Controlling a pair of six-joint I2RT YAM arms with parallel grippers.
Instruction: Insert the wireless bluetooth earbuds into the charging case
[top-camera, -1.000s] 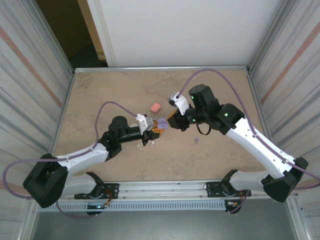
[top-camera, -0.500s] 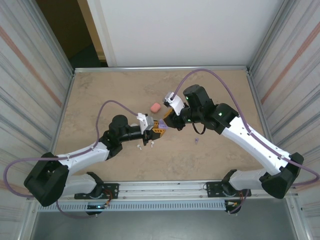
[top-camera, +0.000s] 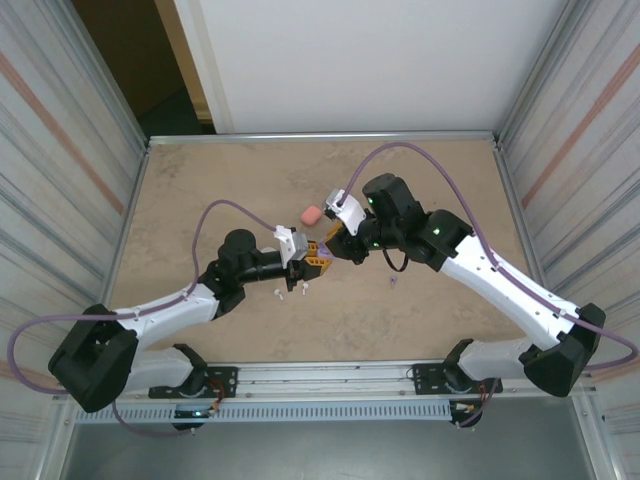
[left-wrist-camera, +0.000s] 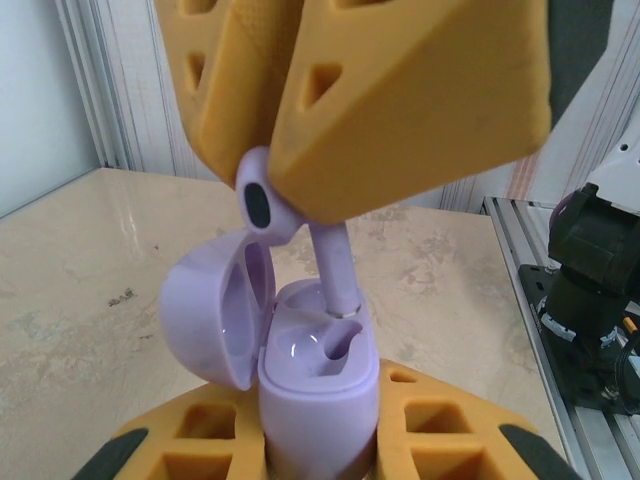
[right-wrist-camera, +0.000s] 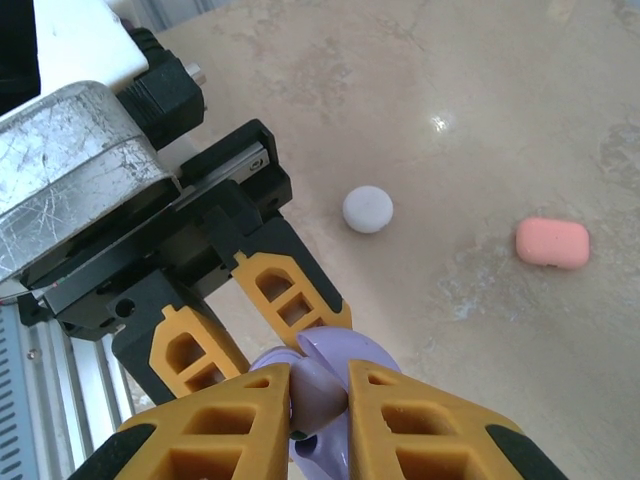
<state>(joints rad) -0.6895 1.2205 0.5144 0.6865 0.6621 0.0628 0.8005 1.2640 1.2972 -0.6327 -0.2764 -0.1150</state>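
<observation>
Top view, L to R: two white buds (top-camera: 279, 293) lie on the table (top-camera: 200, 190) just beside the L gripper (top-camera: 312, 255), on its near side. L gripper is clamped narrow on the purple case (left-wrist-camera: 320, 385); in the L wrist view the case stands upright btwn its fingers, lid (left-wrist-camera: 215, 310) swung open to the left, one socket showing. Pink case (top-camera: 311, 214) sits on the table just beyond, apart from both grippers; the R wrist view has it (right-wrist-camera: 552, 242) lying flat, w/ a round white case (right-wrist-camera: 368, 209) to its left, the two well apart. R gripper (top-camera: 335, 243) meets the L one tip to tip and is pinched nearly closed on a purple bud (left-wrist-camera: 330, 260): head caught btwn the R fingers (left-wrist-camera: 420, 90), stem pointing down and a bit tilted, tip right at the mouth of the socket; can't tell if it touches. Further R, a loose purple bud (top-camera: 393, 283) lies on bare table, near the R arm, apart from the case.
</observation>
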